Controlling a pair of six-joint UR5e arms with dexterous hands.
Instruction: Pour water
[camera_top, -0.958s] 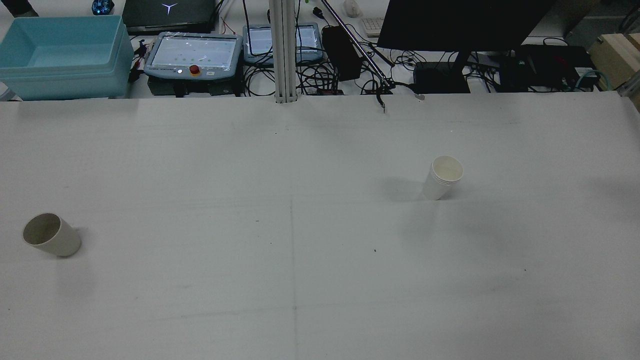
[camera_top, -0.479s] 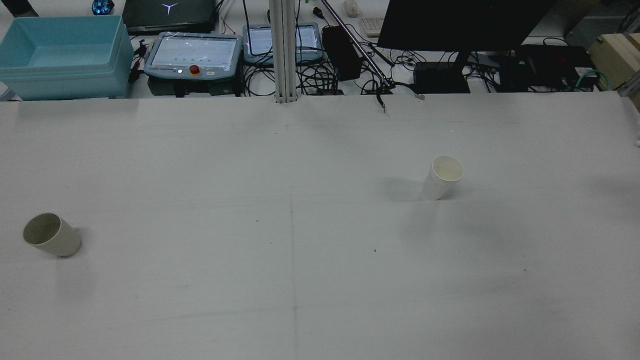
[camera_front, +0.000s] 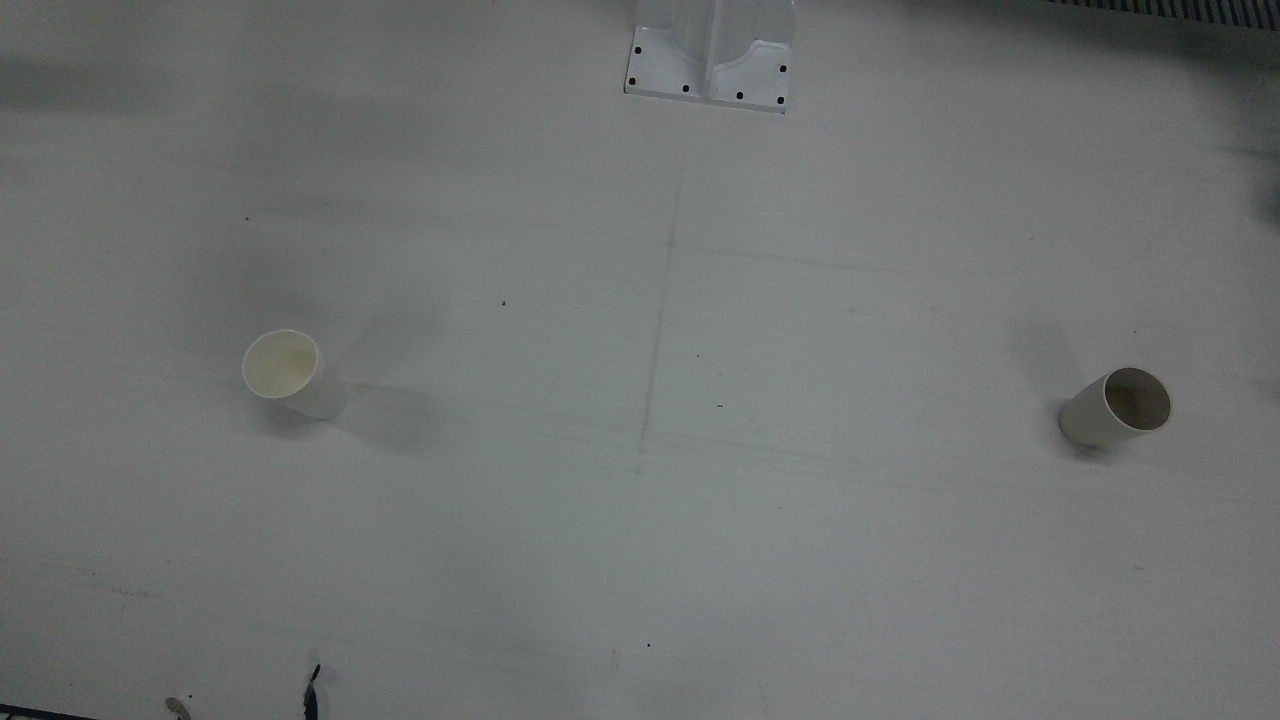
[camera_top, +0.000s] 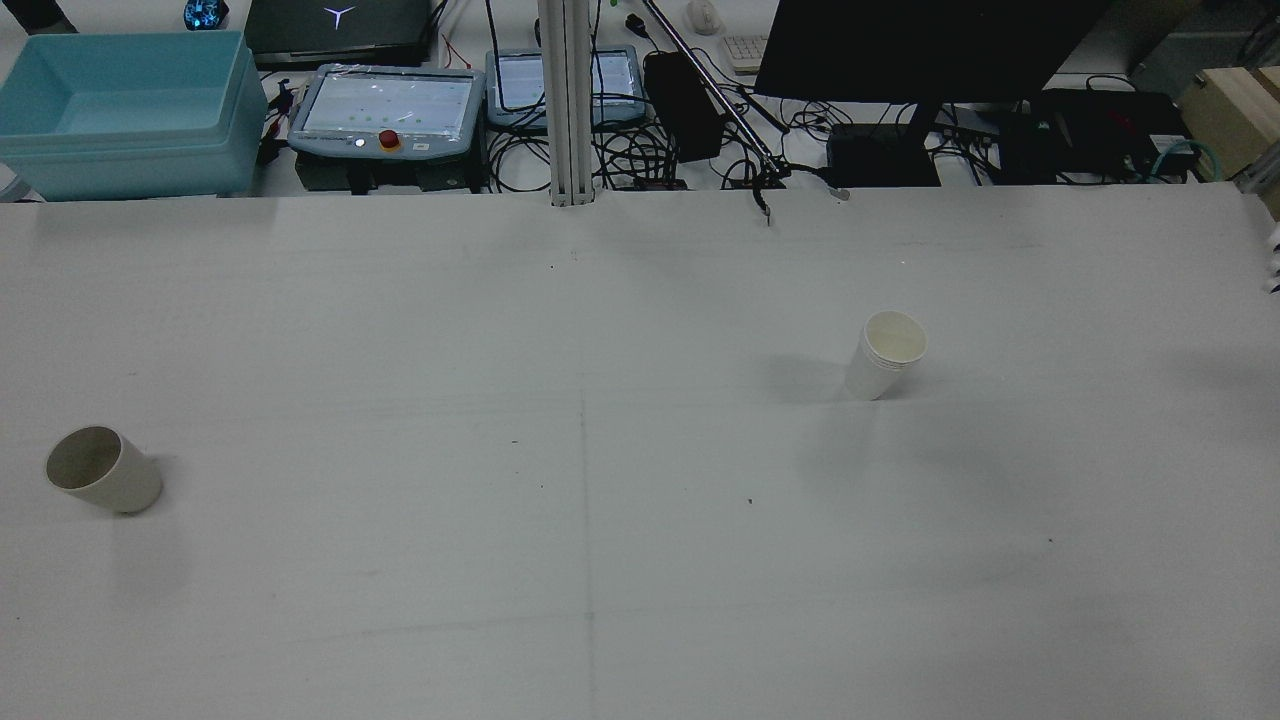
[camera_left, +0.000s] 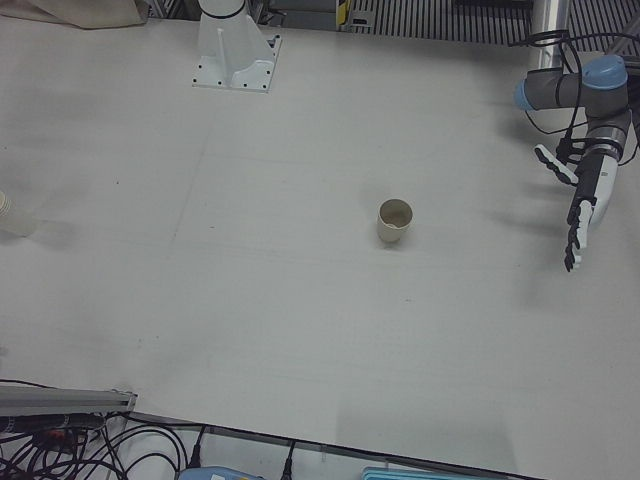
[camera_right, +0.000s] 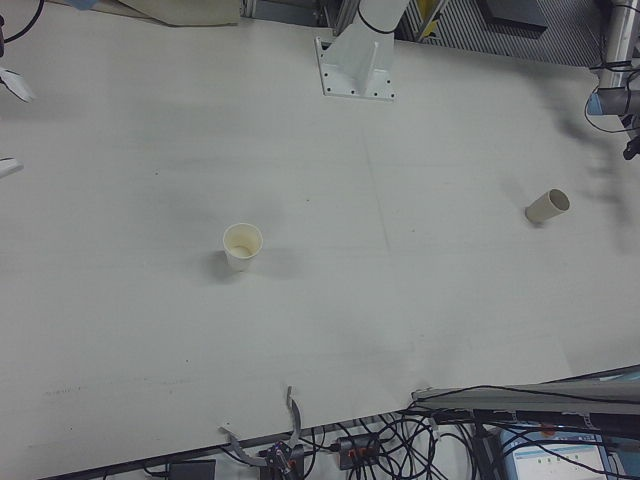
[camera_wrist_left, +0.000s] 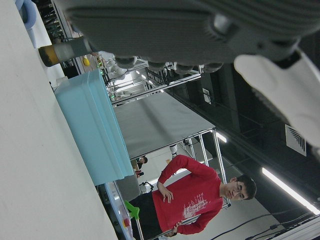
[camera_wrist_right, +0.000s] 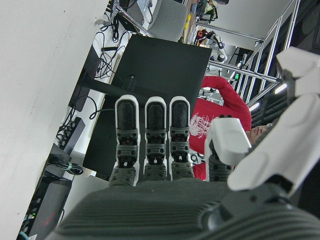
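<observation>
White paper cup (camera_top: 885, 357) upright, mouth up; grey cup (camera_top: 103, 470) upright; both hands (camera_left: 580, 208) (camera_wrist_right: 165, 150) splayed, empty.

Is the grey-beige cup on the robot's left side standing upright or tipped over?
Upright. The grey-beige cup stands on its base, mouth up; its slant in the rear view is perspective.

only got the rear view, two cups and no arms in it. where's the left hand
observer: the left-front view has it. The left hand hangs out past the grey cup toward the table's side edge, fingers spread and roughly level, holding nothing.
operator: and the right one
observer: the right hand shows in its own camera, fingers straight and apart, empty. The right-front view catches only white fingertips at its edge, well away from the white cup.
</observation>
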